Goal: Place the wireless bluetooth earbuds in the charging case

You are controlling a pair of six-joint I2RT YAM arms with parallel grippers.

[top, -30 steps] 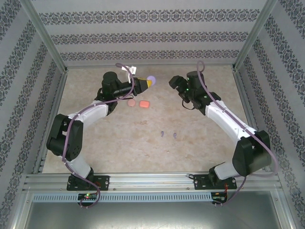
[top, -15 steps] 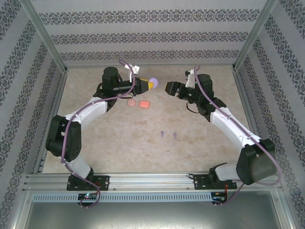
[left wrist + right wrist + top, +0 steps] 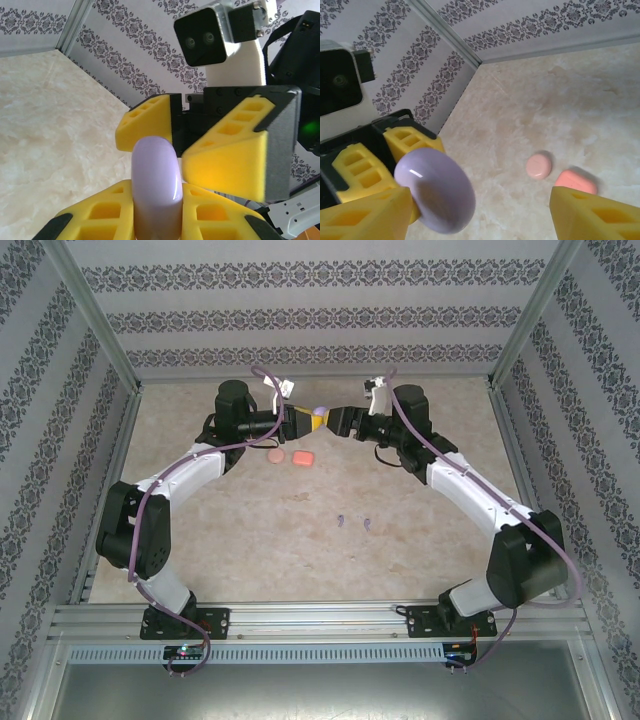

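The left gripper [image 3: 316, 421] is clamped on a lilac charging case [image 3: 319, 410], which stands out from between its fingertips. The right gripper [image 3: 334, 421] meets it nose to nose with its jaws spread wide, one on each side of the case. Its wedge-shaped pads [image 3: 225, 165] sit just beside the case, and whether either one touches it cannot be told.

On the table [image 3: 420, 530], below the left gripper's tip and a little toward its base, lie a round salmon case [image 3: 275, 456] and a coral case [image 3: 301, 457], near each other but apart. A purple earbud [image 3: 342, 521] and its twin earbud [image 3: 366, 524] lie well apart from both grippers, further toward the bases, out of the case.

The lilac case is a smooth, glossy pebble with a bright highlight. The pads are matt yellow blocks with rectangular pockets, set on black backings. The tabletop is mottled beige like stone, and the walls [image 3: 320, 315] carry striped damask paper
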